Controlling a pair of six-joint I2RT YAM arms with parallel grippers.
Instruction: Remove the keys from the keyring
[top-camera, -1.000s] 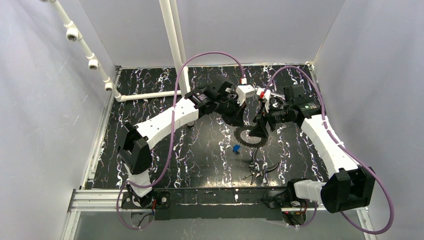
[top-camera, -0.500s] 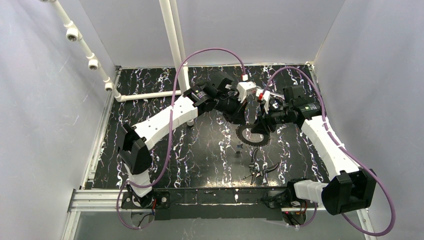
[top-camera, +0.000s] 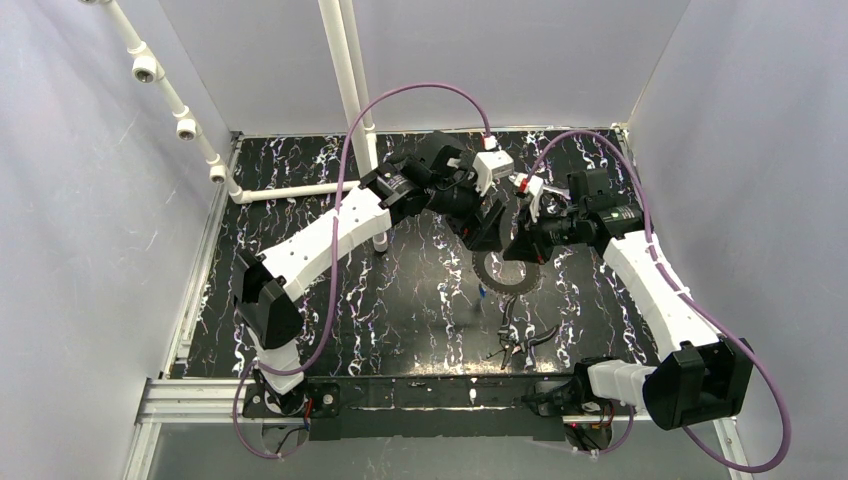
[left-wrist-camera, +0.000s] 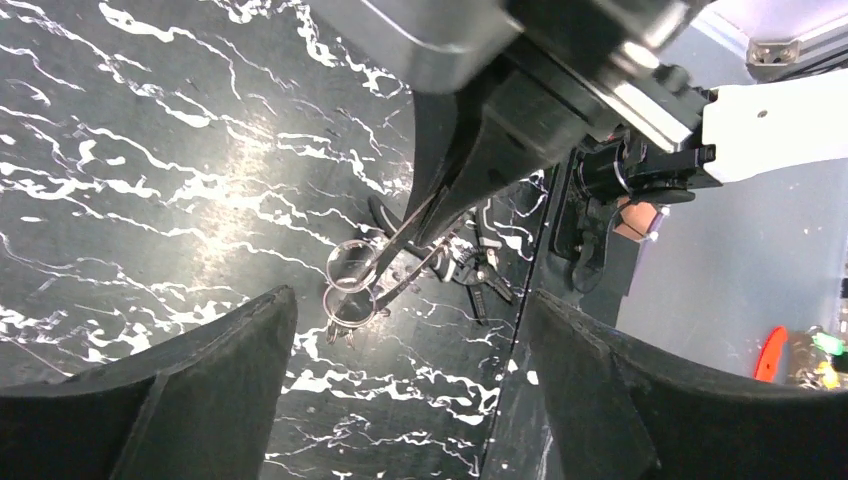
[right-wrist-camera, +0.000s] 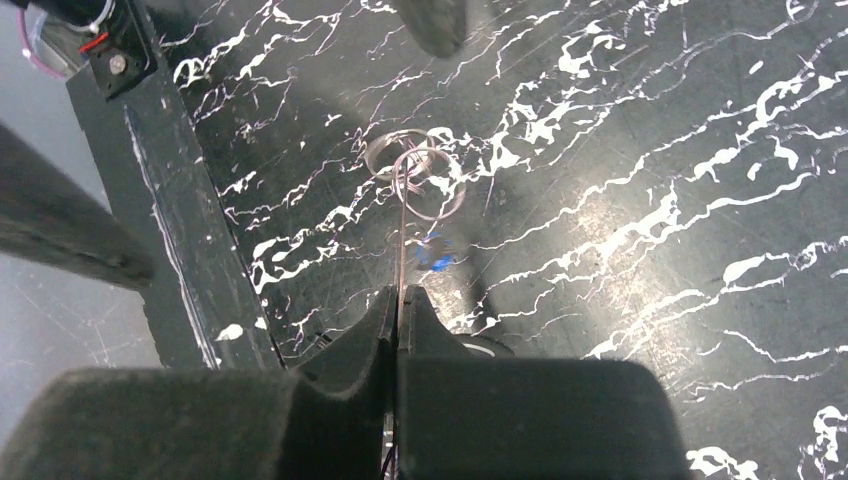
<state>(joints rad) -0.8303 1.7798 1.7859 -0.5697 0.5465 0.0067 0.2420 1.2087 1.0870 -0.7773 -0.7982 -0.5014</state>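
The keyring (top-camera: 505, 272) is a large grey ring held well above the black marbled table (top-camera: 300, 300), right of centre. My right gripper (top-camera: 521, 248) is shut on its far rim. In the right wrist view the ring runs edge-on as a thin line from the shut gripper (right-wrist-camera: 400, 296) to overlapping wire loops (right-wrist-camera: 418, 178). A key with a blue head (top-camera: 483, 291) lies at the ring's near left, blurred blue in the right wrist view (right-wrist-camera: 435, 252). My left gripper (top-camera: 490, 225) hovers just behind the ring, and in its wrist view it (left-wrist-camera: 410, 330) is open and holds nothing.
Dark-handled pliers (top-camera: 520, 345) lie near the table's front edge, also in the left wrist view (left-wrist-camera: 482, 276). A white upright pipe (top-camera: 350, 100) and a horizontal pipe (top-camera: 300, 190) stand at the back left. Grey walls enclose the table.
My right gripper has shut on the keyring. My left gripper has opened and drawn back slightly. The blue key has shifted right, closer to the ring.
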